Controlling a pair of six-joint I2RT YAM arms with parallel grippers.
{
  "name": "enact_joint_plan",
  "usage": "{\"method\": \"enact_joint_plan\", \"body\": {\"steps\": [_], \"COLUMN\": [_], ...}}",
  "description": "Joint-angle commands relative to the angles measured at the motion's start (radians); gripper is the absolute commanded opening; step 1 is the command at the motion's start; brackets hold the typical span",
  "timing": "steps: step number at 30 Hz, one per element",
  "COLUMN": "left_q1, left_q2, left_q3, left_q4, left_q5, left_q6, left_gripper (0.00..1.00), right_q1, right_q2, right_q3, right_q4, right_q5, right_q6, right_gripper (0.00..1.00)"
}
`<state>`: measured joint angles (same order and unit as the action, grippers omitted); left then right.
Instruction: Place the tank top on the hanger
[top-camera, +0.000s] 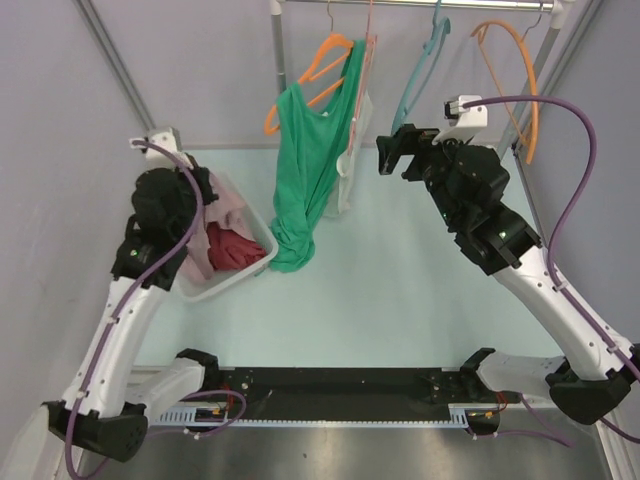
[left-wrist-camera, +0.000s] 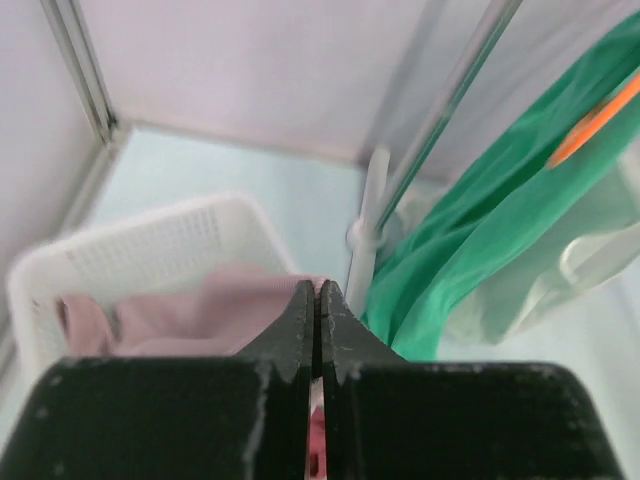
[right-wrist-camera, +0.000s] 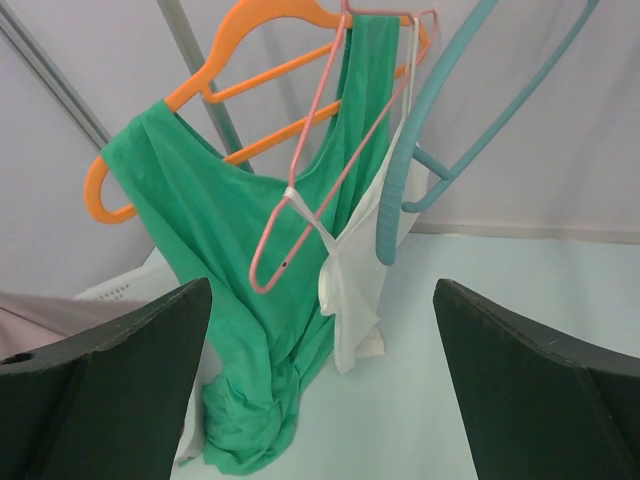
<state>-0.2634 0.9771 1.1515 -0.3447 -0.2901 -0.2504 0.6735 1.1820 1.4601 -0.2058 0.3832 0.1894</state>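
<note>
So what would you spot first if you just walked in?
The big green top hanging in the middle at the back, its bottom bunched on the table. Then the left pincer, shut on the pink tank top in the white basket at the left, and the right pincer wide open facing the teal hanger.

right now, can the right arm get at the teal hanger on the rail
Probably yes. The right gripper is open and faces the teal hanger, with nothing between them. A pink hanger and a white top hang close beside it and might get snagged.
</note>
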Motion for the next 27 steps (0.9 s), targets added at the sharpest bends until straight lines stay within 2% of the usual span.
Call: {"method": "enact_joint_plan", "body": {"steps": [1,6,14,21,27], "left_q1": [-0.036,-0.077,-0.184,-0.393,-0.646], "left_q2": [-0.043,-0.037,0.07,0.195,0.322], "left_q3": [0.223,0.426,0.681,0.911,0.932], "left_q4": [-0.068,-0.08,-0.114,-0.126,-0.125], "left_q5": [-0.037,0.026,0.152,0.187,0.063], "left_q6": [0.083,0.172,0.27,0.28,0.344], "left_gripper": [0.0,0.0,0.0,0.0,0.0], "right_q1": [-0.006,-0.017,-0.032,-0.06,-0.084], "right_q2": [-0.065,-0.091,-0.151,-0.182,-0.211], "right_q3": [-0.018,-0.029,-0.055,-0.057,-0.069], "right_q4": [0.014,-0.007,-0.035,-0.073,-0.099], "right_q5": [0.003,0.008,0.029,0.042,0.046], "right_q6": [0.018,0.025,0.044,0.048,0.058], "right_gripper": [0.99,0.99,0.99,1.0,1.0]}}
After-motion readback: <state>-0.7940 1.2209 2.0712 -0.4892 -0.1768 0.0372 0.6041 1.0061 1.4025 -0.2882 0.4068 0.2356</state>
